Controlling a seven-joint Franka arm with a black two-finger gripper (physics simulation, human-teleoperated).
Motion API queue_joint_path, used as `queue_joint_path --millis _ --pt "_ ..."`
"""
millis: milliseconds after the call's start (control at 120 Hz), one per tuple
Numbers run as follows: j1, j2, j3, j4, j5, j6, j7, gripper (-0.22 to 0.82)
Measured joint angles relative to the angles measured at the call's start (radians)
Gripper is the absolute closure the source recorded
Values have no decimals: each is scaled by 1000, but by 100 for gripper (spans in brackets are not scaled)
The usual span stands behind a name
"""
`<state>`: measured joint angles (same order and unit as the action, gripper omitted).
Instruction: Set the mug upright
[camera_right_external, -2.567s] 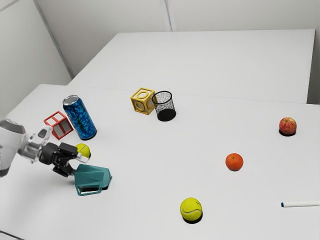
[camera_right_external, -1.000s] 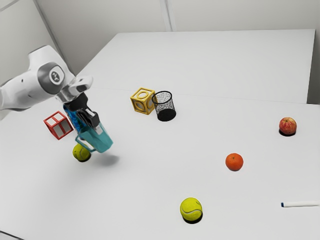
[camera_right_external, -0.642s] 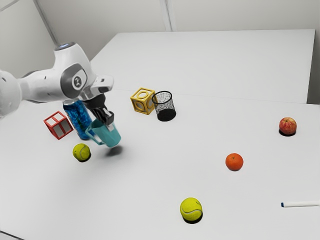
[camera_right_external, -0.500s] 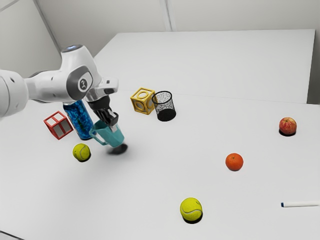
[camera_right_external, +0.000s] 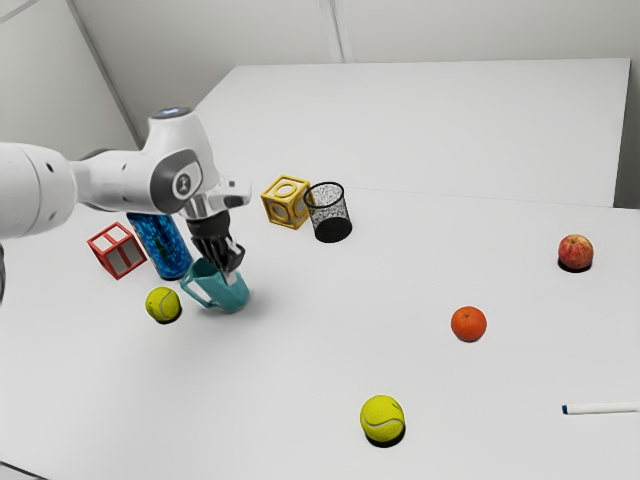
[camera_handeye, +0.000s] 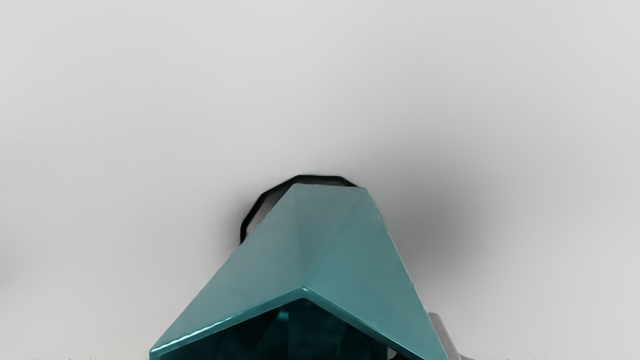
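Your gripper (camera_right_external: 229, 276) is clamped on the wall of the mug (camera_right_external: 222, 293), as far as the exterior view lets you judge, with a fingertip showing against the mug's side. The mug is right under the gripper, its mouth up toward your hand and its handle (camera_right_external: 199, 290) out toward the exterior view's left. In the wrist view you look down past the rim (camera_handeye: 303, 291) into its dark inside, and a thin dark edge shows around the foot.

So most of the turning looks done: the mug is close to upright and low over the table (camera_right_external: 300, 345), though it seems to lean a little more than the can (camera_right_external: 160, 245) beyond it. You can't tell from here whether its base is flat on the surface.

What's left, by my reading, is to take out that last lean, seat the base fully, then let go and back away. Release it tilted and it could rock or tip over, perhaps toward the tennis ball (camera_right_external: 163, 305), which sits near the gripper on the handle side.
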<state>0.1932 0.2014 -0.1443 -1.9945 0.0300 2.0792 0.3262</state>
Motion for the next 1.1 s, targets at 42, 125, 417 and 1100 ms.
queue_joint_path --millis 42,125,417,1100 --pt "0 -1 0 0 0 -4 -5 70" --pt "0 -8 0 0 -1 -9 -12 51" --pt "0 -143 0 105 -13 -108 -29 13" --pt "-1 -155 9 460 -80 -440 -52 1"
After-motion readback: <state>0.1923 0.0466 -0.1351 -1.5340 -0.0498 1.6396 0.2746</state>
